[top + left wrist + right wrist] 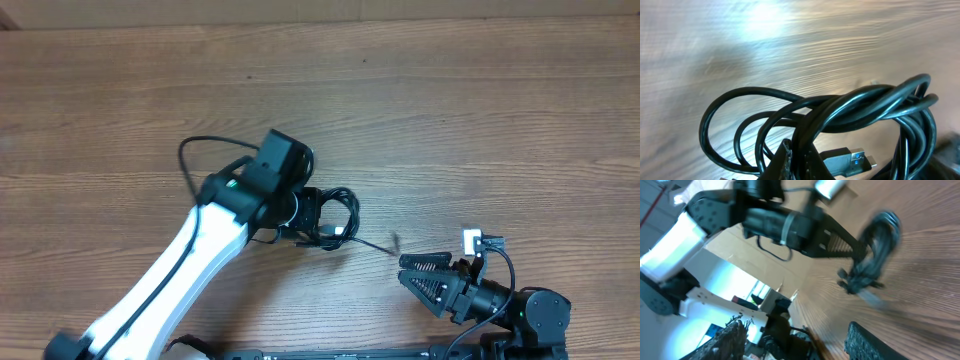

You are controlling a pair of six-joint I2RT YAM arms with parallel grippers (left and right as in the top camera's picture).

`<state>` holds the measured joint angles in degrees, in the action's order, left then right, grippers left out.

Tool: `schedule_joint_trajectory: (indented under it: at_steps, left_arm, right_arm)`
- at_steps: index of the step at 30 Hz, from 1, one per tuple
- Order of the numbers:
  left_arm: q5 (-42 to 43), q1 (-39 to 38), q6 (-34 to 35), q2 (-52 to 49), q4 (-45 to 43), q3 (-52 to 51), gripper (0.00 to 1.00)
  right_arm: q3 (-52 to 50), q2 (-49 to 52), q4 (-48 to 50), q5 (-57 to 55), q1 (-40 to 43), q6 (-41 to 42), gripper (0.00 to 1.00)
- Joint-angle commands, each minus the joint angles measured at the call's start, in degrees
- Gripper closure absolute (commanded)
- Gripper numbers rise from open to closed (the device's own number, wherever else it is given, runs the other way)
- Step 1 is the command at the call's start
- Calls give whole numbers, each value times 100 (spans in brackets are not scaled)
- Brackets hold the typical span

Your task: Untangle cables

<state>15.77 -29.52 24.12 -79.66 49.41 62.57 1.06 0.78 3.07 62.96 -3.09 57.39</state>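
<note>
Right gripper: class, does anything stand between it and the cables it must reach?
Nothing visible does. The right gripper, open, faces the cables across bare table; only their own loose end trails toward it. The left gripper grips the bundle from the other side.

the cables (338, 212) hang at the tip of the left gripper (320, 226), over the middle of the table (450, 100). the right gripper (403, 272) lies to their right, nearer the front edge, apart from them.
</note>
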Motion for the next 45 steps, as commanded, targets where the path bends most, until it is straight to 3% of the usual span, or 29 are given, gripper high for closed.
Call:
schedule_joint_trajectory:
  at_steps: [1,5,11,16,21,24,29,33,45]
  left_arm:
    - [448,0,-916,599,-15,146,96]
    - [330,0,-1349,1080,164,146,96]
    - [334,-2,-1384,1283,240,146,96]
    - [472,-13,-1766,1213,297,144,96]
    - [1484,-13,-2896,1182,527,144,96]
    - [1569,-13,-3191,1182,686,136,96]
    - [1696,-13,-3189,1178,734,122,96]
    - [2280,-13,-3405,1174,723,122,96]
    - [2734,-13,-3442,837,645,118,96]
  right_arm:
    - [-39,-61,50,-219,-11,264,38]
    - [205,-59,-227,-599,-11,415,38]
    - [866,59,-879,-1047,-11,343,34]
    - [1676,678,-1906,-1296,-11,-542,34]
    - [2695,1733,-3630,-1403,-24,-1766,34]
    - [3237,2330,-4378,-1331,-70,-2487,34]
    - [3491,2879,-4249,-616,-328,-3047,22]
    - [3491,3073,-4194,-765,-597,-3368,22]
    - [3491,3123,-3456,-1515,-1375,-3342,21]
